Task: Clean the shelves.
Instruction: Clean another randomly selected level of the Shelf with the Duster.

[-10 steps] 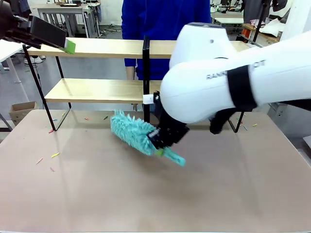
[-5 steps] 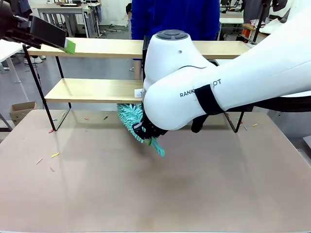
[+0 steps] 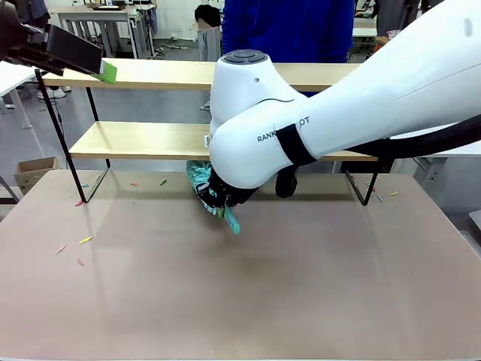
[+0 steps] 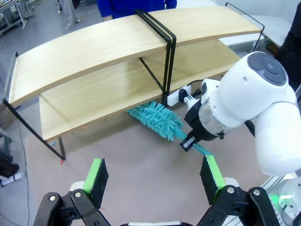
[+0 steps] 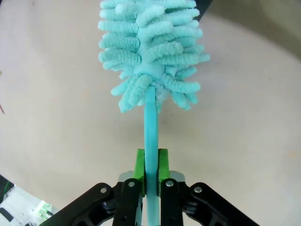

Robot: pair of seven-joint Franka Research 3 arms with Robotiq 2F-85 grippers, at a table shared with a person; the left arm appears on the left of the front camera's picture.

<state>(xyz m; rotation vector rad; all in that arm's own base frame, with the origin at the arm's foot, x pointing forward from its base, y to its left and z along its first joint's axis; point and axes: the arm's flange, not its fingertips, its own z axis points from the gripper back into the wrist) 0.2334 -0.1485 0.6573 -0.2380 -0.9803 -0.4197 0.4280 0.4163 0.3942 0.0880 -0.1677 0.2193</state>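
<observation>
The robot's right gripper (image 5: 149, 176) pinches the turquoise handle of a fluffy duster (image 5: 153, 52) between its green-padded fingers (image 5: 139, 165), the stem clamped tight and running straight out from the pads; in the front view the right arm (image 3: 316, 113) reaches across the middle of the tabletop (image 3: 240, 301), and the duster (image 3: 201, 180) is largely hidden behind the wrist, its head pointing toward the space under the lower board. The shelves (image 3: 150, 139), two light-wood tiers in a thin black frame with a central post, stand along the far edge of the tabletop, a person in blue behind them; the left wrist view shows the duster (image 4: 157, 120) with its tip just under the front edge of the lower board, near the central post, though whether the fibres touch wood cannot be told. The left gripper (image 4: 155, 176) hangs high over the scene with its fingers spread wide and nothing between them. The step in hand appears to be bringing the duster to the lower tier; the next move likely calls for raising the head onto a board's top face and sweeping along it, keeping clear of the post. Small scraps (image 3: 85, 240) dot the tabletop at left.
</observation>
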